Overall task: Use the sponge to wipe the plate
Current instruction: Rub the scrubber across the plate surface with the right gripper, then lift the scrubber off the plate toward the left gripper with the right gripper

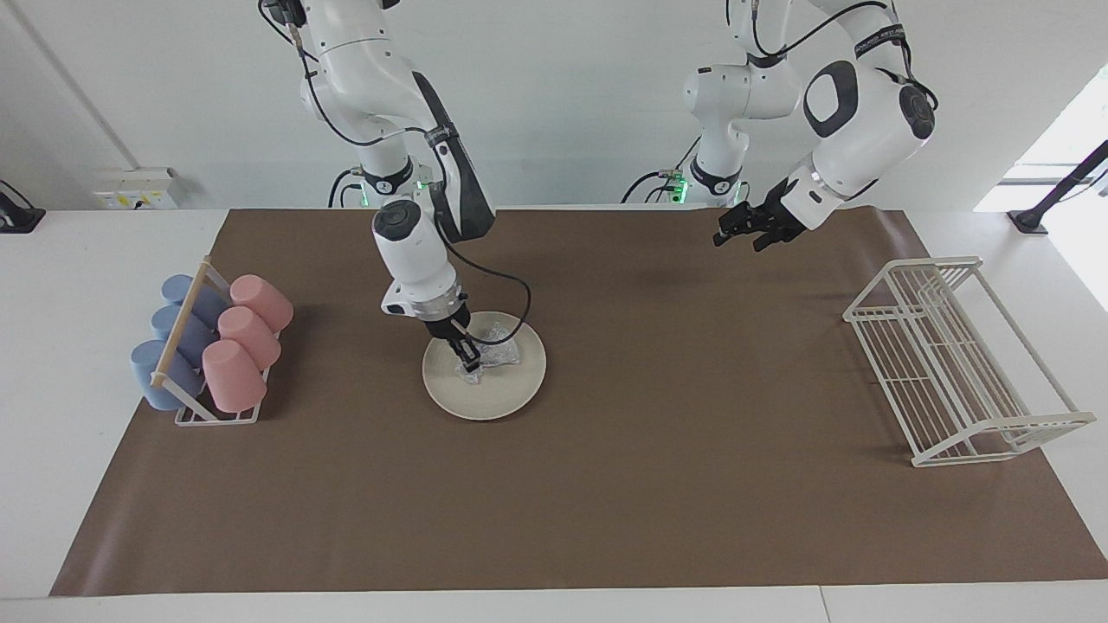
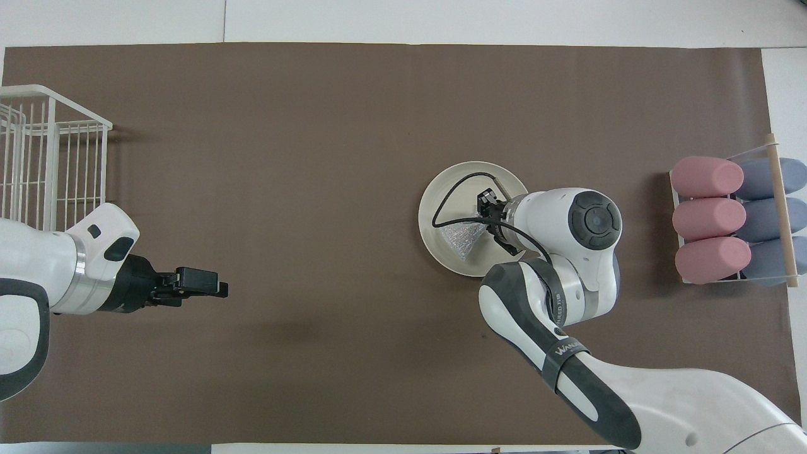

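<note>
On the plate (image 1: 485,389), toward the right arm's end of the desk (image 1: 606,484), the right gripper (image 1: 468,356) pinches the sponge (image 1: 495,353) near the plate's middle. The cup rack (image 1: 208,346) stands beside it, the wire rack (image 1: 952,363) well apart; the left gripper (image 1: 743,232), spread wide and holding nothing, waits above the mat.

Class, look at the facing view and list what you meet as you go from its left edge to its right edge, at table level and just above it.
Rack of blue and pink cups → plate with the sponge pinched on it by the right tool → left tool, waiting over bare mat → white wire rack.
</note>
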`<state>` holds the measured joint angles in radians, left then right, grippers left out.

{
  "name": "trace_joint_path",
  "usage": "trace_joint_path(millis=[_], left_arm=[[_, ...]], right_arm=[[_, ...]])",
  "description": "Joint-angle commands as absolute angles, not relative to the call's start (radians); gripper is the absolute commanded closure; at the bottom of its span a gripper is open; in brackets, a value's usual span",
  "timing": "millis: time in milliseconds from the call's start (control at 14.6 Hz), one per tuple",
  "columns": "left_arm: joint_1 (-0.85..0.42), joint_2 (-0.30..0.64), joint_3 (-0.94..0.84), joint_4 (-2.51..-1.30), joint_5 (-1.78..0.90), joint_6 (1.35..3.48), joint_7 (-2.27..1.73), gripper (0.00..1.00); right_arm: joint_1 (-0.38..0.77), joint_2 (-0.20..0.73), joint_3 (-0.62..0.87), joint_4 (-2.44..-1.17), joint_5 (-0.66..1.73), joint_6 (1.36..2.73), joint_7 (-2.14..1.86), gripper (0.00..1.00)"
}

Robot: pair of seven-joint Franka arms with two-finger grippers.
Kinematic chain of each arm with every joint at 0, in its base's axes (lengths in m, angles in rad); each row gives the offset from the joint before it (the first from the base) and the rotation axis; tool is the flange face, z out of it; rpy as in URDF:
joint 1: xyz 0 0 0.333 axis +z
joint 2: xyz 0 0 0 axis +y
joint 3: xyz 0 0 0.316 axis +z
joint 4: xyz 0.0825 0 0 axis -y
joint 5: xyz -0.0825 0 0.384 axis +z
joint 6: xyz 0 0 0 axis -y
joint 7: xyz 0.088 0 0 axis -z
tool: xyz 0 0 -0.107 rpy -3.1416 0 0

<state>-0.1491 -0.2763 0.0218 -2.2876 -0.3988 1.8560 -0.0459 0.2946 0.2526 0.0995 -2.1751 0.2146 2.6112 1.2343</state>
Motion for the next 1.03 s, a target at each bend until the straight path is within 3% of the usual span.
trace_joint_path(millis=[0, 206, 411, 617, 960], left_arm=[[-0.164, -0.259, 0.028, -2.273, -0.374, 1.881, -0.08, 0.0], [-0.164, -0.259, 0.028, -2.27, -0.374, 1.884, -0.08, 0.0], [-0.16, -0.255, 0.029, -2.264, -0.374, 1.888, -0.08, 0.0], [-0.158, -0.255, 0.028, -2.264, -0.374, 1.888, -0.08, 0.0], [-0.167, -0.256, 0.02, -2.264, -0.374, 1.885, -0.093, 0.0]], right_arm=[[0.327, 0.275, 0.106, -2.215, 0.232, 2.629, 1.288, 1.0], [0.327, 0.264, 0.106, -2.142, 0.232, 2.559, 1.324, 1.0], [0.334, 0.253, 0.104, -1.949, 0.224, 2.294, 1.477, 1.0], [0.373, 0.253, 0.104, -1.794, 0.215, 2.136, 1.616, 1.0], [0.492, 0.285, 0.103, -1.616, 0.166, 2.047, 1.928, 1.0]])
